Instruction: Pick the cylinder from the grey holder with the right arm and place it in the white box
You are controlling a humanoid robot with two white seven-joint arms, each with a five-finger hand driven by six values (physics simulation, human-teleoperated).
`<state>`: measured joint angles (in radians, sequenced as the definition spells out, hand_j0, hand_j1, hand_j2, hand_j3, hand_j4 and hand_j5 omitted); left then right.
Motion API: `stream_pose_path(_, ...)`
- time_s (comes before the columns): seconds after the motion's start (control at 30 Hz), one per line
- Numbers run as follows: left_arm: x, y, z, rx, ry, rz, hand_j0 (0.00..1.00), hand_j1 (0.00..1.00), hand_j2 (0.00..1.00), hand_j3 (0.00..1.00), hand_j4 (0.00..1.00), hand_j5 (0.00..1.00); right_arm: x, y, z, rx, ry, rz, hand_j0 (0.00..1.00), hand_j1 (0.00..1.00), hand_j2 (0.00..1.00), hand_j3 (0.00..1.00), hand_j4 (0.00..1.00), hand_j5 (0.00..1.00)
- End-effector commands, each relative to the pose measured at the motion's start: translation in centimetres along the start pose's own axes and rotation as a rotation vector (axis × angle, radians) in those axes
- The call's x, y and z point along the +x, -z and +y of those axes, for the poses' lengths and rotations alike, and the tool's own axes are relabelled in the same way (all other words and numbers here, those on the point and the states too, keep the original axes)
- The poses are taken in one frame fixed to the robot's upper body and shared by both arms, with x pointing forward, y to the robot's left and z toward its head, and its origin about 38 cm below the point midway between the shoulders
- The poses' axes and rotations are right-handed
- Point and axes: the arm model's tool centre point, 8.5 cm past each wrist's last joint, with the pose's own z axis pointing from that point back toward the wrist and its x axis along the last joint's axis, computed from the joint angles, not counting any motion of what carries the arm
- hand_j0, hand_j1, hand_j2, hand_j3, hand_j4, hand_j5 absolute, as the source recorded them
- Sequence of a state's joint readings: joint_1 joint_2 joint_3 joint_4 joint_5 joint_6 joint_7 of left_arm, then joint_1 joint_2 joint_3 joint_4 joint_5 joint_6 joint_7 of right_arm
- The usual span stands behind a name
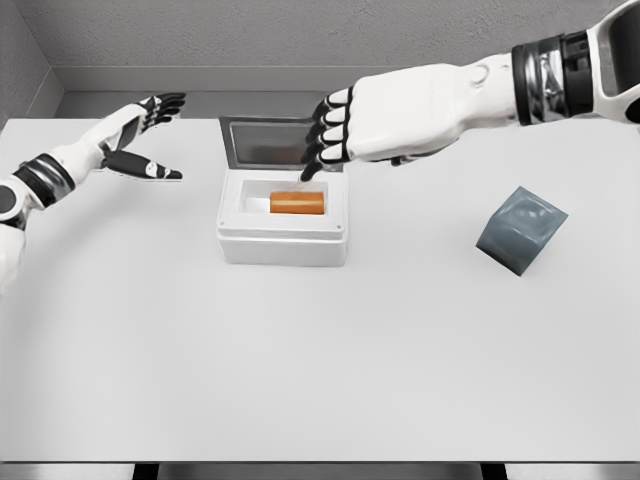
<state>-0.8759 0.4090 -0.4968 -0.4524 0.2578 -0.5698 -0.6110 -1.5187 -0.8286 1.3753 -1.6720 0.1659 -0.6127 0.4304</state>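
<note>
1. Cylinder [297,203]: orange, lying on its side inside the white box [283,243], toward the front of the recess. It looks fully seated below the rim. On this evidence, judge the placing as done or all but done.

2. Right hand [345,128]: it hovers above the back right corner of the white box, fingers loosely apart and pointing down, clamped on nothing. One fingertip [311,172] sits very close above the cylinder; you cannot tell from this view whether it touches.

3. Risk one: if you draw the right hand away low or sideways, that fingertip may drag the cylinder, roll it, or tip it against the box wall. Lift straight up first.

4. Risk two: the grey lid [268,141] stands open behind the white box, just beside the knuckles. A backward swing could knock it shut or shove the box across the table [320,380].

5. Grey holder [520,229]: well to the right of the white box, tilted on one edge, empty as far as shows. A wide retreat of the right arm could strike it.

6. Left hand [140,135]: held open, fingers spread, well to the left of the white box, holding nothing. No hazard if you keep it there.
</note>
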Motion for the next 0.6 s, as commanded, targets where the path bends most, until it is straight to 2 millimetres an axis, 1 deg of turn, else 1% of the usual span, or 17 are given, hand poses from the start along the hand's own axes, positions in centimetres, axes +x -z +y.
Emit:
stream_pose_path(0.0, 0.1, 0.3, -0.3, 0.000, -0.012, -0.005, 1.00, 1.00, 1.00, 1.00, 1.00, 1.00, -0.7, -2.6, 1.0, 0.010, 0.027, 0.065, 0.90, 0.90, 0.90, 0.90, 0.90, 0.90)
stream_pose_path(0.03, 0.2, 0.8, -0.5, -0.003, -0.027, 0.004, 1.00, 1.00, 1.00, 1.00, 1.00, 1.00, -0.9, -4.1, 1.9, 0.017, 0.052, 0.098, 0.90, 0.90, 0.90, 0.90, 0.90, 0.90)
stream_pose_path(0.07, 0.3, 0.9, -0.6, -0.005, -0.032, 0.007, 1.00, 1.00, 1.00, 1.00, 1.00, 1.00, -1.2, -6.3, 2.7, 0.010, 0.100, 0.140, 0.91, 0.91, 0.91, 0.91, 0.91, 0.91)
stream_pose_path(0.1, 0.5, 1.2, -0.7, -0.007, -0.034, 0.001, 1.00, 1.00, 1.00, 1.00, 1.00, 1.00, -1.3, -7.7, 3.1, 0.010, 0.120, 0.171, 0.92, 0.92, 0.92, 0.92, 0.92, 0.92)
stream_pose_path(0.13, 0.8, 1.6, -0.8, -0.010, -0.036, -0.004, 1.00, 1.00, 1.00, 1.00, 1.00, 1.00, -1.3, -8.5, 3.6, 0.017, 0.131, 0.189, 0.96, 0.96, 0.96, 0.96, 0.96, 0.96)
stream_pose_path(0.2, 0.9, 2.0, -1.1, -0.017, -0.037, -0.006, 1.00, 1.00, 1.00, 1.00, 1.00, 1.00, -1.3, -9.5, 4.0, 0.019, 0.143, 0.212, 0.96, 0.96, 0.96, 0.96, 0.96, 0.96)
stream_pose_path(0.27, 1.1, 2.1, -1.1, -0.019, -0.035, -0.009, 1.00, 1.00, 1.00, 1.00, 1.00, 1.00, -1.3, -12.1, 4.5, 0.011, 0.177, 0.264, 0.99, 0.99, 0.99, 0.99, 0.99, 0.99)
stream_pose_path(0.33, 1.1, 2.1, -1.1, -0.020, -0.035, -0.010, 1.00, 1.00, 1.00, 1.00, 1.00, 1.00, -1.3, -12.7, 4.7, 0.013, 0.181, 0.280, 1.00, 1.00, 1.00, 1.00, 1.00, 1.00)
stream_pose_path(0.37, 1.2, 2.2, -1.1, -0.021, -0.033, -0.010, 1.00, 1.00, 1.00, 1.00, 1.00, 1.00, -1.3, -12.9, 4.2, 0.001, 0.174, 0.285, 1.00, 1.00, 1.00, 1.00, 1.00, 1.00)
stream_pose_path(0.4, 1.4, 2.3, -1.2, -0.027, -0.029, -0.015, 1.00, 1.00, 1.00, 1.00, 1.00, 1.00, -1.3, -13.3, 4.4, 0.002, 0.177, 0.294, 1.00, 1.00, 1.00, 1.00, 1.00, 1.00)
stream_pose_path(0.43, 1.7, 2.7, -1.7, -0.056, -0.011, -0.018, 1.00, 1.00, 1.00, 1.00, 1.00, 1.00, -1.3, -14.0, 4.6, 0.004, 0.182, 0.310, 1.00, 1.00, 1.00, 1.00, 1.00, 1.00)
stream_pose_path(0.57, 2.4, 3.3, -2.4, -0.088, 0.011, -0.033, 1.00, 1.00, 1.00, 1.00, 1.00, 1.00, -1.3, -13.9, 4.6, 0.005, 0.183, 0.308, 1.00, 1.00, 1.00, 1.00, 1.00, 1.00)
